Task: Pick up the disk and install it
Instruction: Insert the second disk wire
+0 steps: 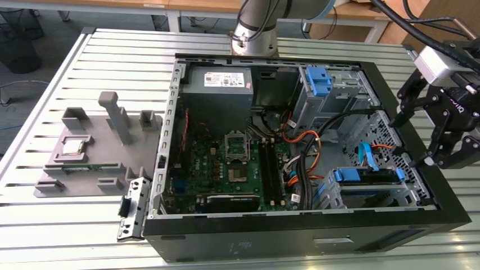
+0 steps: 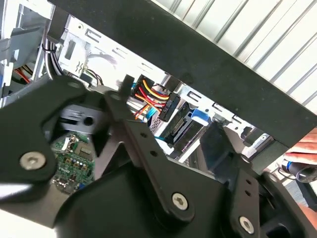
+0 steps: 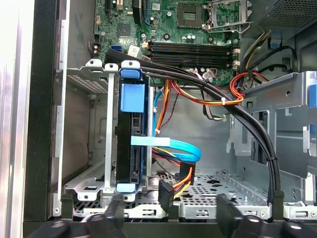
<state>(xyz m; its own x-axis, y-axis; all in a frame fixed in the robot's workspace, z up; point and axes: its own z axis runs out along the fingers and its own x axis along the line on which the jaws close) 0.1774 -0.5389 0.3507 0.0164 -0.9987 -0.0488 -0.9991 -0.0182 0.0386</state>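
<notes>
The disk (image 1: 365, 175) sits on edge in the metal drive cage (image 1: 375, 197) at the near corner of the open computer case, on the exterior view's right. Its blue bracket faces up. In the first wrist view the disk (image 3: 132, 144) stands in its slot with a blue flat cable (image 3: 173, 146) leading off it. My gripper (image 1: 444, 151) hovers over the case's wall just beside that cage. It is open, and its two dark fingertips (image 3: 115, 210) stand wide apart with nothing between them, clear of the disk.
Orange, red and black cables (image 3: 213, 96) cross the case floor beside the cage. A grey power supply box (image 1: 219, 81) and a second cage with a blue latch (image 1: 321, 84) sit at the back. A grey fixture (image 1: 90, 152) lies on the slatted table. A hand (image 2: 303, 151) shows outside the case.
</notes>
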